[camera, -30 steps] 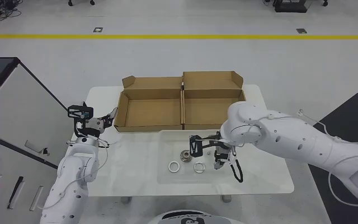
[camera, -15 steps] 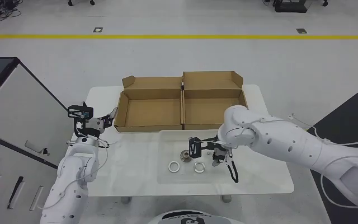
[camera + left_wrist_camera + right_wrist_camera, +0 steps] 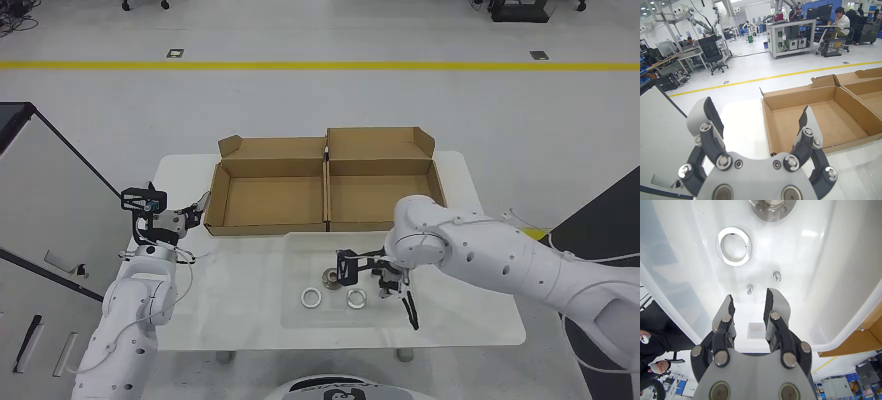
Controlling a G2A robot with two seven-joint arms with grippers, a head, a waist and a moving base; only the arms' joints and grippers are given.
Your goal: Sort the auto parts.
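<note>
A white tray on the table holds two metal rings and a flanged hub. My right gripper hangs open low over the tray floor. A small bolt lies just ahead of its fingertips, a second bolt slightly farther off. Beyond them lie a ring and the hub. In the top view this gripper is beside the nearer ring. My left gripper stands open and empty at the table's left side, facing the left cardboard box.
Two open cardboard boxes sit side by side behind the tray. The tray wall curves up beside the right gripper, with a box corner just outside it. The table's edge lies near the left gripper.
The right arm has shifted a little to the left over the tray, bringing its gripper closer to the rings. The left arm has not moved.
</note>
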